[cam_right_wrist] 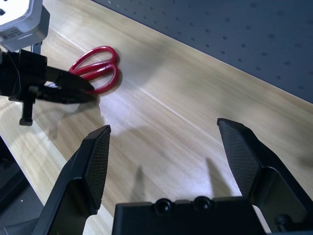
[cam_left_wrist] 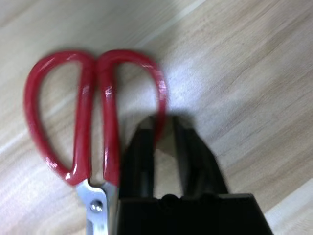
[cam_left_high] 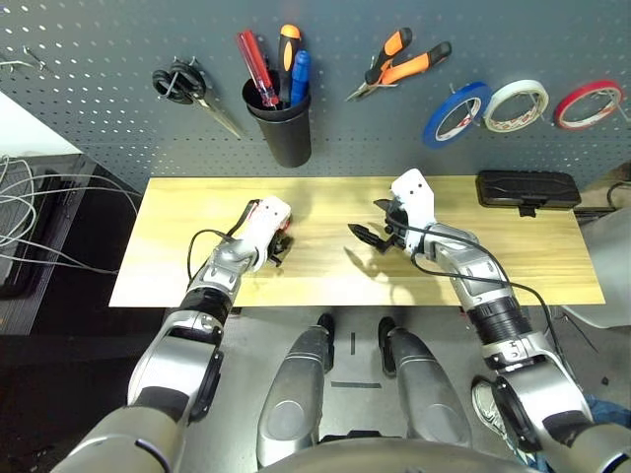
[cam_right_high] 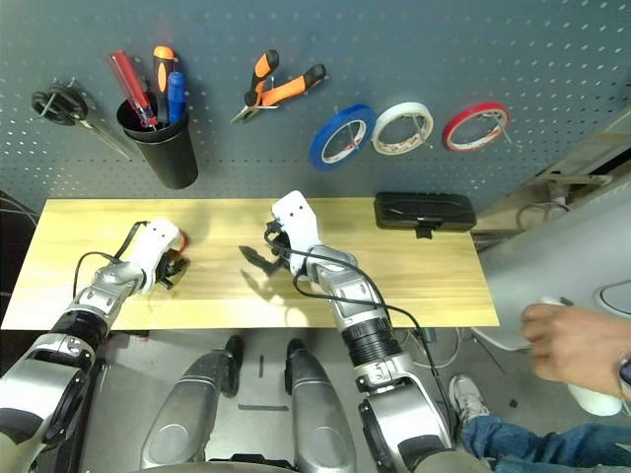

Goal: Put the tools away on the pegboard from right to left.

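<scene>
Closing on one red loop of the red-handled scissors (cam_left_wrist: pixel 93 122), the left gripper (cam_left_wrist: pixel 164 132) hides that loop's lower part; the blades are cut off. Scissors lie on the table's (cam_left_high: pixel 532 256) left side, and the right gripper (cam_right_wrist: pixel 164 137) hangs wide open, holding nothing.

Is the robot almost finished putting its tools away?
Nearly! The blue tape roll and pliers hang on the pegboard, and the blue screwdriver stands in the black cup. The left end effector is closing on the red scissors on the table. Only hanging them is left.
</scene>
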